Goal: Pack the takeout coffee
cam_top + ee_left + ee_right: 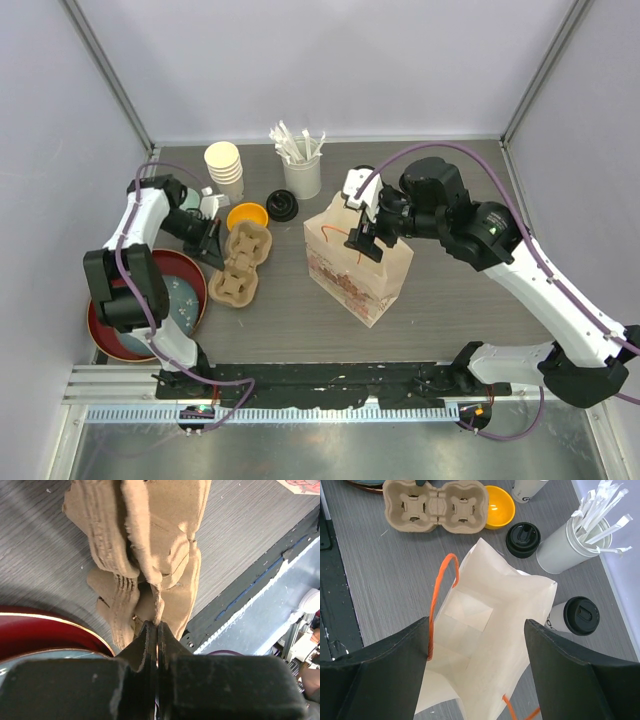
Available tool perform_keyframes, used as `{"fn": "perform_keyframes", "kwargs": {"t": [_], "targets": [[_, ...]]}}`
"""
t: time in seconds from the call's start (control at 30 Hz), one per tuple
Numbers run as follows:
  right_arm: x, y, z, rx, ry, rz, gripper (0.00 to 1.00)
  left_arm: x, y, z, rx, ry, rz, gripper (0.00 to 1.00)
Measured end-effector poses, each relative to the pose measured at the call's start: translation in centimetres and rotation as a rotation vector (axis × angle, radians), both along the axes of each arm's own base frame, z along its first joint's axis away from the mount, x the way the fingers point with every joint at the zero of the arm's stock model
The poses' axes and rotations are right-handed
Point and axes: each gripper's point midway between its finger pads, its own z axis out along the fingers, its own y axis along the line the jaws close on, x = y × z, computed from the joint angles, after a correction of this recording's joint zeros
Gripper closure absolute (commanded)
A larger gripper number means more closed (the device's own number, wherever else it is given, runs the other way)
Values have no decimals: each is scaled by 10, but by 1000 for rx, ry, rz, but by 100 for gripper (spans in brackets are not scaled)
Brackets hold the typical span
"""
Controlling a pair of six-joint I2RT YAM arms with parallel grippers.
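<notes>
Fingers (560, 670) of the right gripper (476, 625) gape over the white paper bag (490, 605), the left gripper (154, 626) pinches the brown pulp carrier (150, 540), and the black-lidded white paper cup (581, 616) just beside the bag, toward the table's (450, 300) far edge, looks light and crushable, so hold it gently mid-wall.

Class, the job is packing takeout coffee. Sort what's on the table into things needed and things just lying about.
Needed: paper bag, lidded cup, cardboard cup tray.
Lying about: orange bowl, pot of stirrers, spare black lids, stack of plain cups, red dish.
</notes>
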Motion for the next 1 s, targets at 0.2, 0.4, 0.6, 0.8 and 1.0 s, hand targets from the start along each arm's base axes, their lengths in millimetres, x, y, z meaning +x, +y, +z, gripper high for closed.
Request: {"fn": "perform_keyframes", "kwargs": {"t": [0.2, 0.4, 0.6, 0.8, 1.0], "targets": [[1, 1, 11, 24, -7, -6, 20, 4, 2, 15, -30, -46, 34, 100], [2, 3, 10, 23, 6, -12, 20, 8, 3, 19, -52, -88, 13, 100], [1, 2, 8, 20, 12, -13, 20, -14, 2, -3, -68, -16, -20, 100], [1, 2, 8, 20, 14, -14, 20, -30, 2, -15, -69, 21, -55, 100], [1, 2, 8, 23, 19, -17, 20, -32, 0, -14, -94, -30, -108, 100]]}}
